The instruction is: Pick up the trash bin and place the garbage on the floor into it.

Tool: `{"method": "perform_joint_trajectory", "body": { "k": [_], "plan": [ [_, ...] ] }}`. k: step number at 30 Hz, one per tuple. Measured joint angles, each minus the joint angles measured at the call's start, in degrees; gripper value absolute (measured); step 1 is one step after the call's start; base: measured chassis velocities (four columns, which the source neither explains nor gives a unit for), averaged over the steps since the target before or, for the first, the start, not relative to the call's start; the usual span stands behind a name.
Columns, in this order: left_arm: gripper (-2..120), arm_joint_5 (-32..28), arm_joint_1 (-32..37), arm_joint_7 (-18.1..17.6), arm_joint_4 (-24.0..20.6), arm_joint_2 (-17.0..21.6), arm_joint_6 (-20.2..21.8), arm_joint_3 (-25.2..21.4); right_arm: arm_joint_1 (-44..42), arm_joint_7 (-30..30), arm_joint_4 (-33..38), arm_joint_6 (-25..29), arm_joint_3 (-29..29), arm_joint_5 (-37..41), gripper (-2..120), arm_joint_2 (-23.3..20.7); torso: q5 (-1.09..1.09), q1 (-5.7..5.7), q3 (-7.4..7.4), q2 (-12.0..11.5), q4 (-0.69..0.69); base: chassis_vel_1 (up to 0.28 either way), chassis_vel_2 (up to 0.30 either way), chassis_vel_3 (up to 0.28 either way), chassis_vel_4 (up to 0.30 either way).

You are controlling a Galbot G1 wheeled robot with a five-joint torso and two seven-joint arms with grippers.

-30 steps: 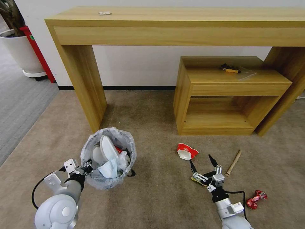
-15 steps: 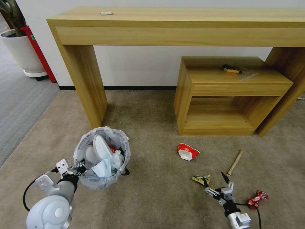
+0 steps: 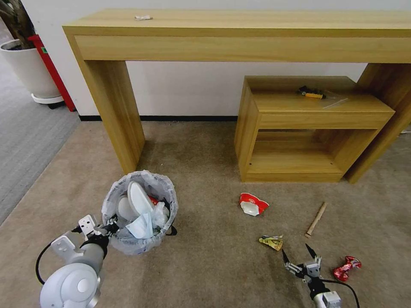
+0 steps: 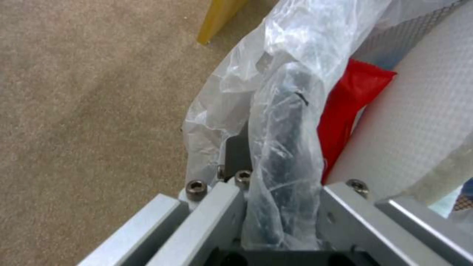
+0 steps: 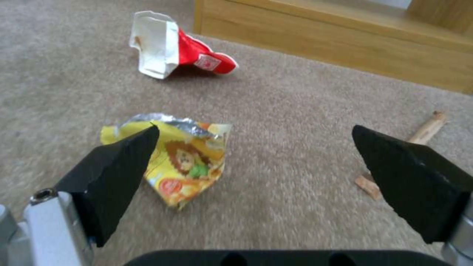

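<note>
The trash bin (image 3: 168, 200), black with a crinkled bag over its rim, stands low at the left on the beige floor (image 3: 205, 145). It holds a white slipper (image 3: 138, 199), a blue mask (image 3: 139, 226) and a red wrapper (image 4: 350, 99). My left gripper (image 3: 112, 223) is shut on the bin's near rim (image 4: 283, 122). My right gripper (image 3: 299, 256) hangs open just above the floor. A yellow snack wrapper (image 3: 271, 241) lies just ahead of its left fingertip (image 5: 143, 142). Beyond lie a red-white cup (image 3: 252, 204) and a wooden stick (image 3: 315, 219); a crushed red can (image 3: 346, 268) lies to the right of my right gripper.
A long wooden table (image 3: 239, 30) spans the back, its leg (image 3: 117, 115) just behind the bin. A low wooden shelf unit (image 3: 308, 128) stands behind the litter. A white plant pot (image 3: 30, 72) and grey ribbed carpet (image 3: 25, 137) are at the far left.
My right gripper, open throughout, has drawn back toward me and to the right, off the yellow wrapper, which stays on the floor. The bin has shifted slightly in my left gripper's hold.
</note>
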Motion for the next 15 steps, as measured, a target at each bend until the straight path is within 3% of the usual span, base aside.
{"method": "perform_joint_trajectory", "body": {
  "k": [15],
  "plan": [
    [0,-0.3,-0.3,-0.2,-0.6,0.1,0.0,0.3,8.9,-3.7,-8.9,-1.6,-5.0,3.7,100,3.3,0.0,0.0,0.0,0.0,0.0,0.0,0.0,0.0,0.0]
  ]
}}
